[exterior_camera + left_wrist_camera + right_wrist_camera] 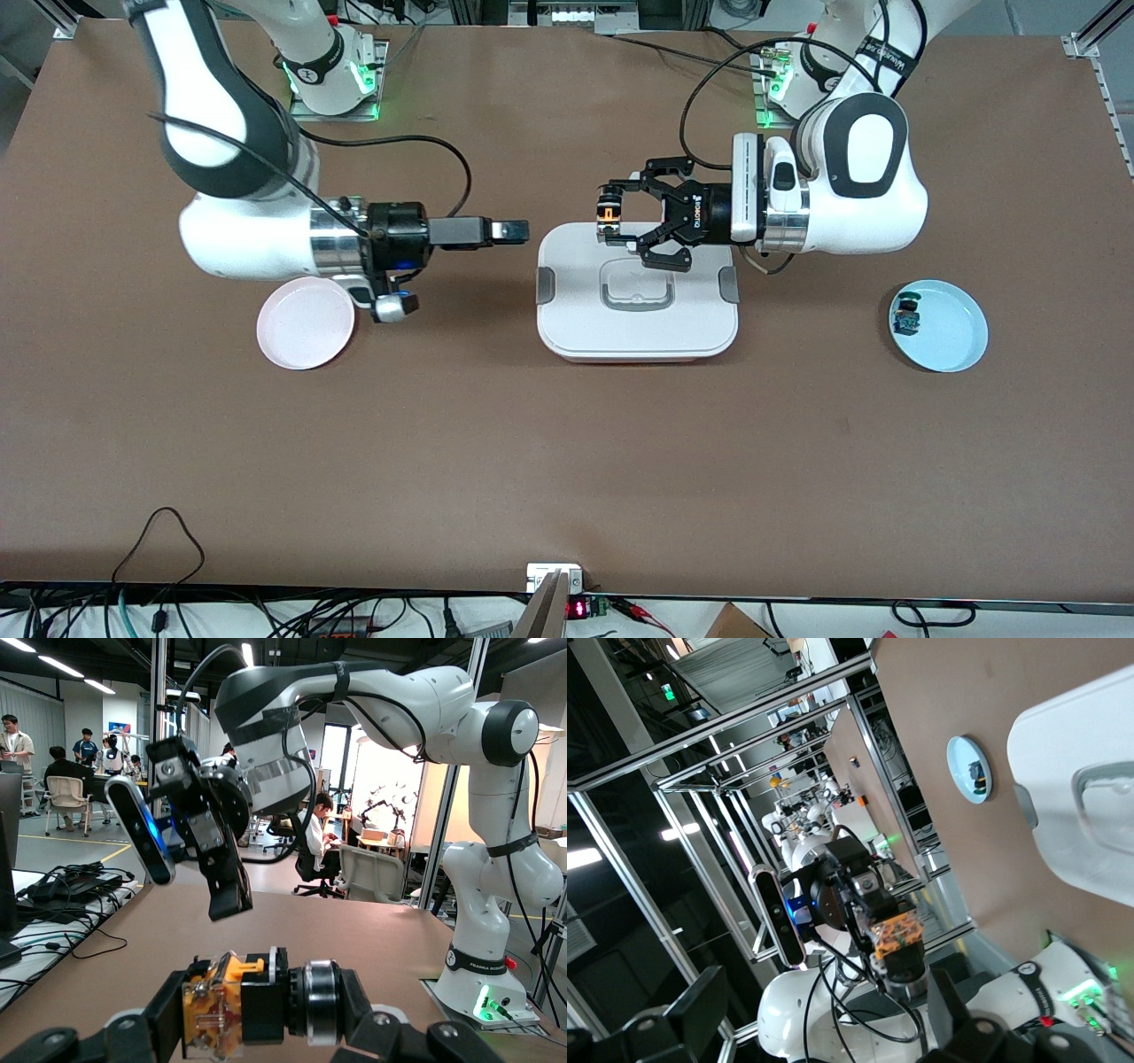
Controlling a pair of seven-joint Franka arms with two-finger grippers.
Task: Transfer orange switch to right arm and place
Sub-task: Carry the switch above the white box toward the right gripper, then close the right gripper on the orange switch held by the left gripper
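Observation:
My left gripper is shut on the orange switch, a tiny black part with an orange body. It holds the switch in the air over the rim of the white lidded box, on the side toward the robots' bases. In the left wrist view the switch sits crosswise between the fingers. My right gripper is open and empty, level with the switch, over bare table between the pink plate and the box. It points at the switch with a gap between them. The right wrist view shows the switch ahead of its spread fingers.
A blue plate toward the left arm's end holds a black part with a green-and-blue body. The pink plate lies under the right arm's wrist. Cables run along the table's edge nearest the front camera.

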